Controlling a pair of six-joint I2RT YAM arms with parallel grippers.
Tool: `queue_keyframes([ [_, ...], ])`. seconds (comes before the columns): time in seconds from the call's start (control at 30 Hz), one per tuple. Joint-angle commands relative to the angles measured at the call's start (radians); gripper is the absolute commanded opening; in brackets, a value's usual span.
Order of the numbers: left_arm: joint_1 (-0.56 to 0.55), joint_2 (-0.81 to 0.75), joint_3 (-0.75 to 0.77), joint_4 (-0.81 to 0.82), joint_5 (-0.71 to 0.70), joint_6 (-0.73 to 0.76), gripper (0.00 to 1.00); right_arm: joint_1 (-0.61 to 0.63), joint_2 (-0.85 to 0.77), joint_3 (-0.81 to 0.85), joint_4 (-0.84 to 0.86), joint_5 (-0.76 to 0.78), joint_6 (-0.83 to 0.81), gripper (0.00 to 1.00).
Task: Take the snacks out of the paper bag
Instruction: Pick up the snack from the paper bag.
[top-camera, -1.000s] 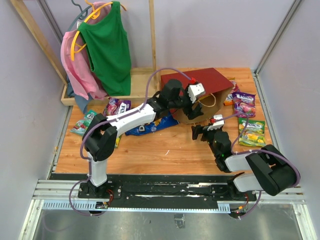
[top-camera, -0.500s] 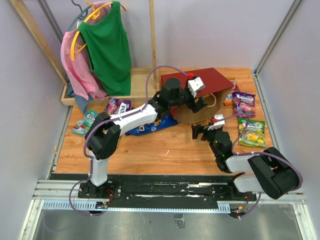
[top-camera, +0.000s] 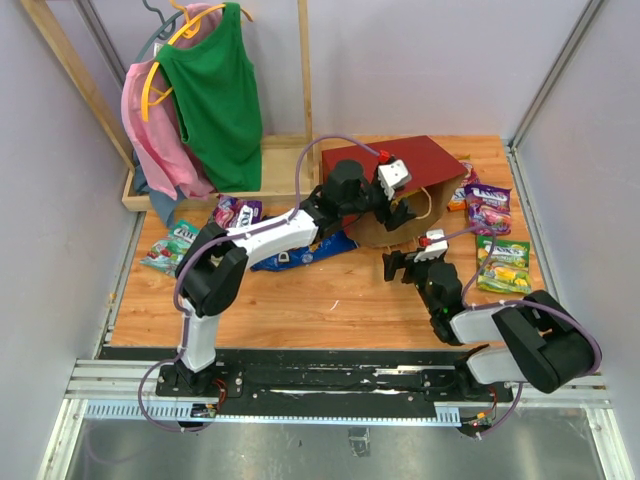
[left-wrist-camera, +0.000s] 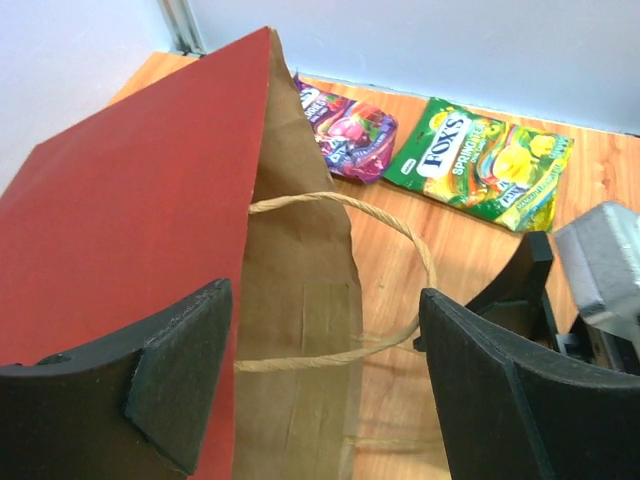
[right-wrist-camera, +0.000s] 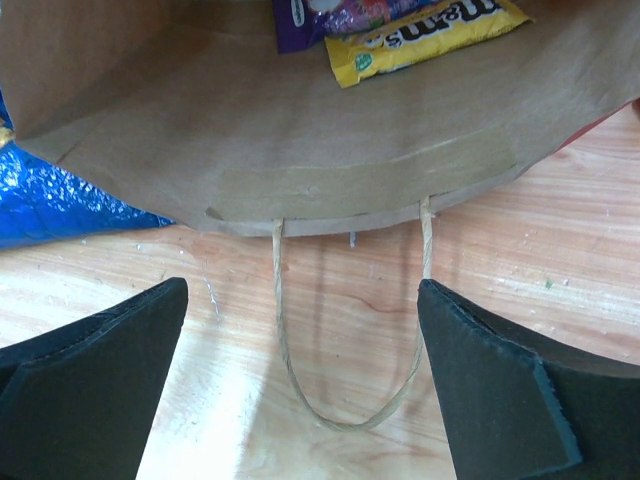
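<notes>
The paper bag (top-camera: 415, 160) lies sideways so our right claw (right-wrist-camera: 300, 370) and left claw (left-wrist-camera: 325, 375), both spread apart, can reach the yellow packet (right-wrist-camera: 420, 35) inside.

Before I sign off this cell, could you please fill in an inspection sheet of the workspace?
Surface: wooden table, light scuffs.
Job's things: paper bag on its side, mouth toward the arms; yellow packet and purple packet inside; blue chip bag, purple candy bags, green-yellow packet, teal packet on table.
Clutter: green and pink garments on wooden rack.
Grippers: left gripper over bag's mouth, right gripper facing it; both jaws open, empty.
Cables: purple cables looped along both arms.
Surroundings: pale walls; metal rail at near edge.
</notes>
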Motion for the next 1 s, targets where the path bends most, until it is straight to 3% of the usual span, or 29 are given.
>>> queue_keyframes([
  [0.0, 0.013, -0.069, -0.046, 0.036, 0.068, -0.018, 0.8, -0.009, 0.031, 0.014, 0.04, -0.021, 0.007, 1.0],
  [0.37, 0.028, -0.084, -0.119, 0.09, 0.013, -0.005, 0.82, -0.009, 0.048, 0.021, 0.042, -0.033, 0.016, 1.0],
  [0.63, 0.006, -0.012, -0.05, 0.1, -0.098, 0.059, 0.83, -0.009, 0.052, 0.023, 0.041, -0.029, 0.014, 1.0],
  [0.97, -0.019, 0.054, 0.044, 0.078, -0.126, 0.086, 0.82, -0.009, 0.072, 0.03, 0.043, -0.03, 0.015, 1.0],
])
